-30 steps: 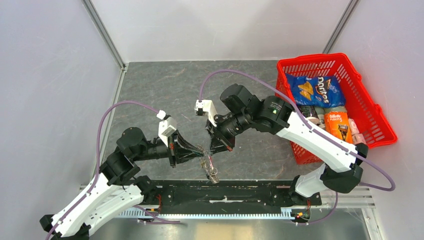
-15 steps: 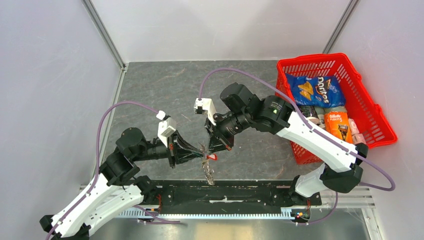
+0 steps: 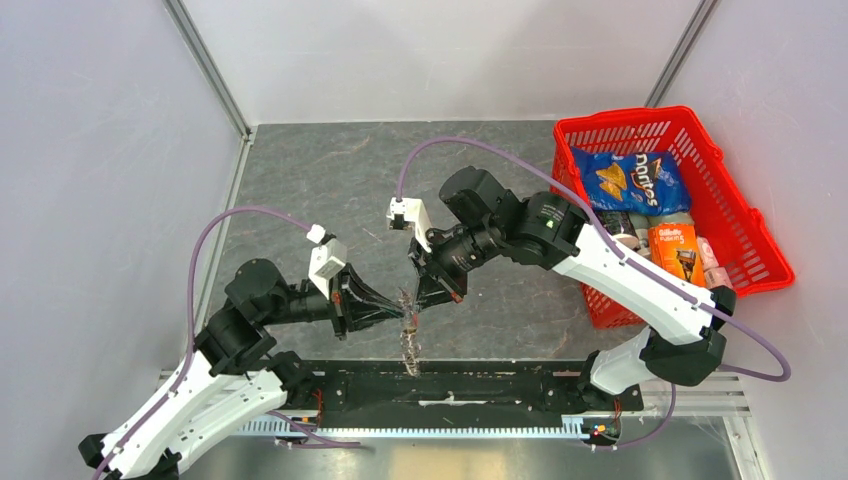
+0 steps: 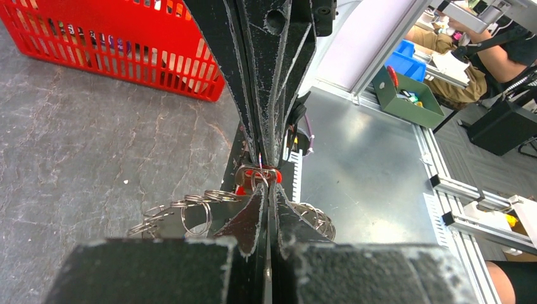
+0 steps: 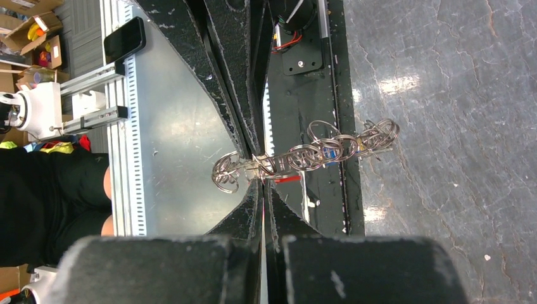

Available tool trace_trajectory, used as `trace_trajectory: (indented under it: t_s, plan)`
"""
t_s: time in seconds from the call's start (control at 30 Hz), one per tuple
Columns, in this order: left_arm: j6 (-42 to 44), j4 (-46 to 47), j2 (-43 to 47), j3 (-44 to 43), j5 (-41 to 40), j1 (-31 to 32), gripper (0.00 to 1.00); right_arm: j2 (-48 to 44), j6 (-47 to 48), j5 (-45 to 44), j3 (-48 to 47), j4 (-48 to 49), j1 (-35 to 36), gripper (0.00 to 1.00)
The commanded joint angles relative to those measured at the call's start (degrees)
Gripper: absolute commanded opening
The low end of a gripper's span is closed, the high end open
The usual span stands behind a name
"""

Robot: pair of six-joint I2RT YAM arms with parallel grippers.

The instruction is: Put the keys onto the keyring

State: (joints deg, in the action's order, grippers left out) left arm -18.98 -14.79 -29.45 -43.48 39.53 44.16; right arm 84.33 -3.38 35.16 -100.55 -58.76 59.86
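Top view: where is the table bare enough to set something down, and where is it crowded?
Bare: the far stretch of the table, along the back wall, left of the basket. Crowded: the near middle, where left gripper and right gripper pinch the chain of rings; the basket is full.

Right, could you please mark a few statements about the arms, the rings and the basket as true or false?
1. The left arm's fingers and the right arm's fingers are both shut on the bunch of wire rings. True.
2. The bunch lies flat on the table. False: it hangs pinched between the two arms, off the table.
3. The red basket stands on the right arm's side. True.
4. The basket is empty. False: it holds a Doritos bag and other packs.
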Motion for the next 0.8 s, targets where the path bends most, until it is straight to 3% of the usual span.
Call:
trace_trajectory:
  t_s: [0.0, 0.77]
  plan:
    - [0.5, 6.5, 1.1, -0.7, 4.0, 0.1, 0.02, -1.1, 0.0, -1.1, 0.3, 2.3, -0.1, 0.0]
    - [-0.5, 9.5, 2.7, 0.5, 6.0, 0.1, 0.02, -3.9, -0.9, -2.5, 4.4, 4.1, -0.1, 0.0]
